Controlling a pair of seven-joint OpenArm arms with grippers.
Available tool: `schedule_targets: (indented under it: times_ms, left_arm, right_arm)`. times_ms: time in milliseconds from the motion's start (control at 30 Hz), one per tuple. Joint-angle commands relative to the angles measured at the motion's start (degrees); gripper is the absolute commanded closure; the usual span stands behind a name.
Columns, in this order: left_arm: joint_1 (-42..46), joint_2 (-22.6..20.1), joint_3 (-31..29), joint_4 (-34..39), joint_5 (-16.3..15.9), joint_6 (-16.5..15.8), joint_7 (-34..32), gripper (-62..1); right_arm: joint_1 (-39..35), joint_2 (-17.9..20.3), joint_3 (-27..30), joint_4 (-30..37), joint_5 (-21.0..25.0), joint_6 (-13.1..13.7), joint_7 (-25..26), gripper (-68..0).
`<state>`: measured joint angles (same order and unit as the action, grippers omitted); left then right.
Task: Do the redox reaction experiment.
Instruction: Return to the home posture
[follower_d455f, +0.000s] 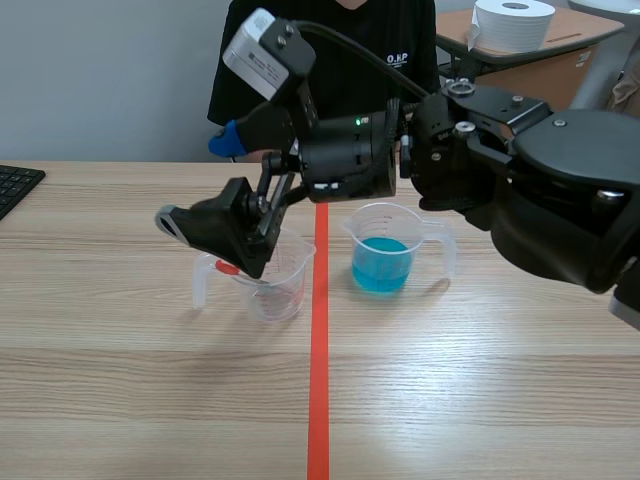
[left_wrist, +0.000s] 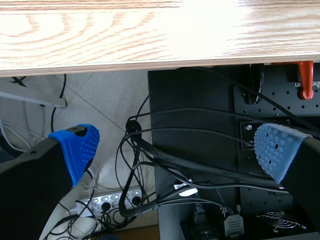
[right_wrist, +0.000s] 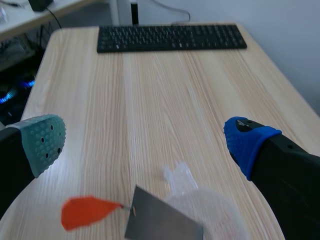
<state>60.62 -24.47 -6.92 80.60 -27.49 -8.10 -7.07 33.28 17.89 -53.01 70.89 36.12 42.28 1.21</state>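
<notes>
A clear measuring cup (follower_d455f: 275, 290) stands left of the tape line. A grey metal strip (right_wrist: 162, 222) with an orange-red tab (right_wrist: 86, 212) leans in it; the tab (follower_d455f: 227, 267) shows at the rim. My right gripper (follower_d455f: 205, 240) reaches in from the right past the middle and hangs just over this cup (right_wrist: 212, 212). It (right_wrist: 145, 142) is open, with the strip below and between its wide-apart fingers, untouched. A second cup (follower_d455f: 385, 250) with blue liquid stands right of the tape. My left gripper (left_wrist: 176, 147) is open and empty, off the table's edge (left_wrist: 150, 50) above cables.
A person in black (follower_d455f: 330, 50) sits across the table. A black keyboard (right_wrist: 170, 37) lies at the table's left end (follower_d455f: 15, 185). A paper roll (follower_d455f: 512, 22) stands on a small table at the back right.
</notes>
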Motion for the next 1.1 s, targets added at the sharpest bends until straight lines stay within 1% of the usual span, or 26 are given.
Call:
schedule_targets:
  times_ms: [0, 133, 167, 233, 300, 333, 433, 533, 633, 733, 800, 867, 967, 1067]
  left_arm:
    - [0.2, 0.0, 0.2, 0.7, -0.2, -0.2, -0.6, -62.3]
    - [0.2, -0.1, 0.2, 0.7, -0.2, -0.2, -0.6, -62.3]
    - [0.2, -0.2, 0.2, 0.7, -0.2, -0.2, -0.6, -62.3]
    - [0.3, -0.4, 0.2, 0.7, -0.2, -0.2, -0.9, -62.3]
    - [0.3, -1.0, 0.2, 1.2, 0.0, -0.4, -1.5, -62.3]
    - [0.4, -1.4, 0.1, 1.6, 0.3, -0.4, -1.5, -62.3]
    - [1.4, -2.9, 0.0, 3.3, 0.7, -0.4, -2.9, -62.3]
    - [3.8, -4.0, -1.3, 6.2, 1.4, -0.7, -6.5, -62.3]
    - [5.9, -3.9, -4.0, 9.8, 3.4, -1.0, -9.6, -62.3]
    - [6.2, -2.4, -7.5, 13.2, 5.8, -2.4, -10.0, -62.3]
    - [6.2, -1.0, -9.9, 15.5, 7.0, -3.8, -10.2, -62.3]
    - [6.1, 0.2, -12.0, 17.7, 9.6, -5.7, -11.6, -62.3]
    - [4.9, 2.4, -14.5, 21.5, 12.5, -8.2, -11.1, -62.3]
    - [2.5, 4.2, -15.4, 24.5, 15.7, -8.4, -9.6, -62.3]
  right_arm:
    - [1.0, 0.0, 1.0, 3.3, 1.6, 0.4, 0.9, -67.9]
    - [1.0, 1.0, 2.6, 6.8, 2.1, 0.4, -2.8, -67.9]
    - [1.0, 1.3, 3.3, 7.2, 2.1, -0.4, -3.8, -67.9]
    - [1.0, 2.5, 4.8, 7.8, 2.9, -1.5, -3.9, -67.9]
    - [0.8, 4.6, 6.0, 8.6, 5.8, -3.3, -3.8, -67.9]
    - [0.8, 5.7, 6.3, 8.9, 6.8, -3.6, -3.9, -67.9]
    - [-0.2, 8.3, 8.6, 9.0, 7.0, -4.9, -3.9, -67.9]
    - [-3.5, 10.1, 13.1, 9.0, 6.8, -5.0, -3.9, -67.9]
    - [-8.1, 11.7, 18.1, 9.4, 6.5, -5.0, -3.9, -67.9]
    - [-13.3, 13.9, 23.0, 11.3, 5.4, -5.0, -3.9, -67.9]
    - [-17.1, 15.4, 26.4, 13.4, 5.2, -5.0, -3.9, -67.9]
    - [-21.1, 16.8, 29.7, 15.9, 4.9, -5.1, -3.9, -67.9]
    - [-27.5, 19.0, 34.4, 20.4, 4.0, -5.9, -3.9, -67.9]
    - [-34.0, 20.8, 38.5, 24.6, 3.6, -6.9, -3.8, -67.9]
